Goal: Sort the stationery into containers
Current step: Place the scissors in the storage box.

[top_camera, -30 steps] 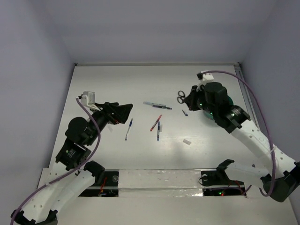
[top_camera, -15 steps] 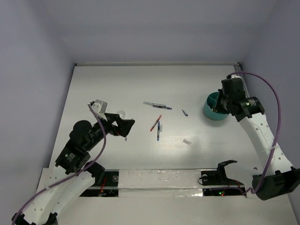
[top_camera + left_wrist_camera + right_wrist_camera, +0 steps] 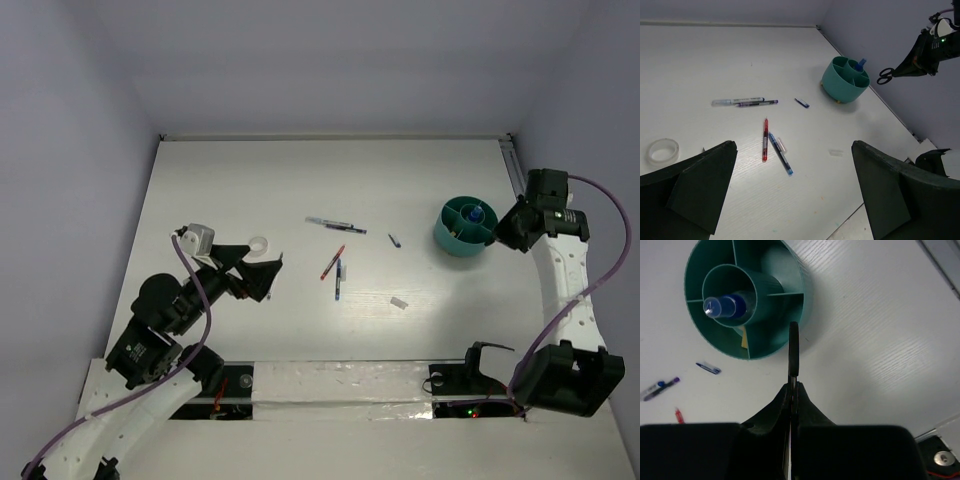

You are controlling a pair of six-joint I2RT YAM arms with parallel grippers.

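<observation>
Right wrist view: scissors (image 3: 794, 350) are clamped in the right end effector (image 3: 791, 388) near the tub (image 3: 785, 294), likely for insertion; the left end effector (image 3: 794, 165) is spread apart.

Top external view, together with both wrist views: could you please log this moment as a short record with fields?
Right gripper: shut on black-handled scissors, held near the round teal plastic tub
Left gripper: open, holding nothing, near the white ring
In tub: blue cylindrical item, centre compartment
Loose: red pen, blue pen, small white eraser block
</observation>
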